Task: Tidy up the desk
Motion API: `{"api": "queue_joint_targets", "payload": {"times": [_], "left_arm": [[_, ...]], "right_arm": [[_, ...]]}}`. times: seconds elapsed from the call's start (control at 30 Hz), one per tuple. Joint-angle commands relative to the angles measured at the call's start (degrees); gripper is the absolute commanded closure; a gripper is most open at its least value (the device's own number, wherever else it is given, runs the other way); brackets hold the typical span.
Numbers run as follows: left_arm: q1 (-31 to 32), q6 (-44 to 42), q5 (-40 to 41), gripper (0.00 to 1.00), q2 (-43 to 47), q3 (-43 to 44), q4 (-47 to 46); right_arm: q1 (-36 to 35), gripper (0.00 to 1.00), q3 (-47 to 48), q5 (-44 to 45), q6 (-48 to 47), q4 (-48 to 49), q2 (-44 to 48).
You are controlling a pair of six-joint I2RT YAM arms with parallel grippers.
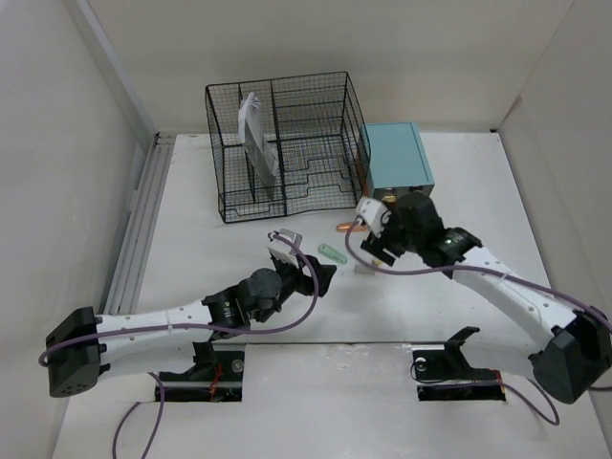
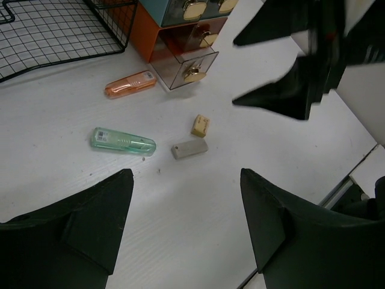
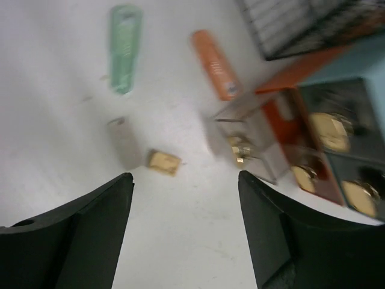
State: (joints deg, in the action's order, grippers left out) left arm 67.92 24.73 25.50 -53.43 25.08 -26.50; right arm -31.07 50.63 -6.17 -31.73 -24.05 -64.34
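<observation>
The white desk (image 1: 191, 229) holds small loose items between my grippers. A green translucent case (image 2: 123, 141), an orange case (image 2: 130, 83), a grey eraser (image 2: 189, 148) and a small tan block (image 2: 200, 125) lie in front of the teal box (image 1: 395, 156). The box's clear bottom drawer (image 2: 189, 63) is pulled out. My left gripper (image 2: 185, 174) is open and empty, hovering just short of the grey eraser. My right gripper (image 3: 184, 176) is open and empty, above the desk between the tan block (image 3: 164, 162) and the open drawer (image 3: 249, 144).
A black wire-mesh rack (image 1: 282, 143) with upright papers (image 1: 256, 139) stands at the back, left of the teal box. White walls enclose the desk. My right gripper's black fingers (image 2: 301, 72) hang close above the items in the left wrist view.
</observation>
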Motion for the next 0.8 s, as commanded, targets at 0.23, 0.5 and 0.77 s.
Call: {"api": "queue_joint_targets", "payload": {"times": [0.23, 0.5, 0.77], "left_arm": [[0.37, -0.12, 0.08, 0.31, 3.16, -2.14, -0.66], [-0.16, 1.20, 0.70, 0.31, 7.36, -4.25, 1.80], [-0.16, 8.14, 5.70, 0.31, 11.32, -4.25, 8.40]], "right_arm": [[-3.65, 0.45, 2.54, -11.40, -30.75, -13.65, -2.80], [-1.36, 0.45, 10.62, -19.75, -27.02, -20.43, -20.71], [-4.70, 0.45, 11.16, -18.09, -17.76, -15.41, -29.17]]}}
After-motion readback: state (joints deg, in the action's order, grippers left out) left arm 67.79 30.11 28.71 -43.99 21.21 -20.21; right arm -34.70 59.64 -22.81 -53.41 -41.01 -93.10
